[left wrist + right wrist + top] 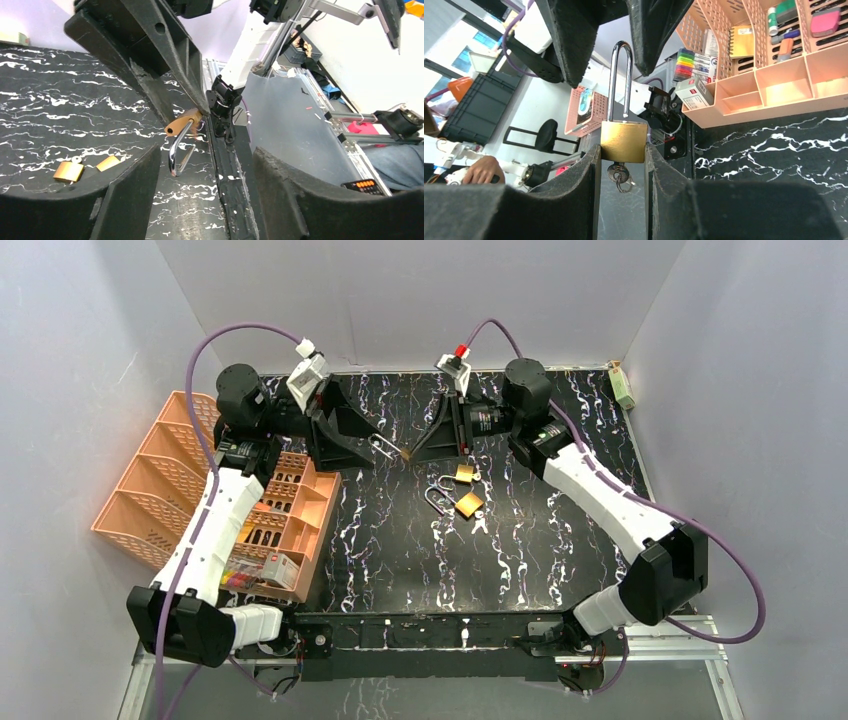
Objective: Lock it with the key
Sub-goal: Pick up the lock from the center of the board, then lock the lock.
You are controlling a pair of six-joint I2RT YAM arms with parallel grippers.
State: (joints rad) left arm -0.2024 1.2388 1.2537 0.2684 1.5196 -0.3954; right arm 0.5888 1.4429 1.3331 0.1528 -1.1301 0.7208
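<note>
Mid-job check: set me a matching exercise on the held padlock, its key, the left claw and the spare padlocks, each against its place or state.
1 held padlock
2 key
3 left claw
4 spare padlocks

A lying on the table
B open, either side of the shackle
C clamped in the right claw
D in the held padlock's keyhole

Pairs: 1-C, 2-D, 3-B, 4-A

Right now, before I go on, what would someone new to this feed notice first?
First, the brass padlock held up between the two arms over the far middle of the table. The right gripper is shut on its body with the key in the keyhole, and its shackle pokes into the open left gripper. Nearer, two spare padlocks lie on the black marbled top, and a pink organiser stands at the left edge.
</note>
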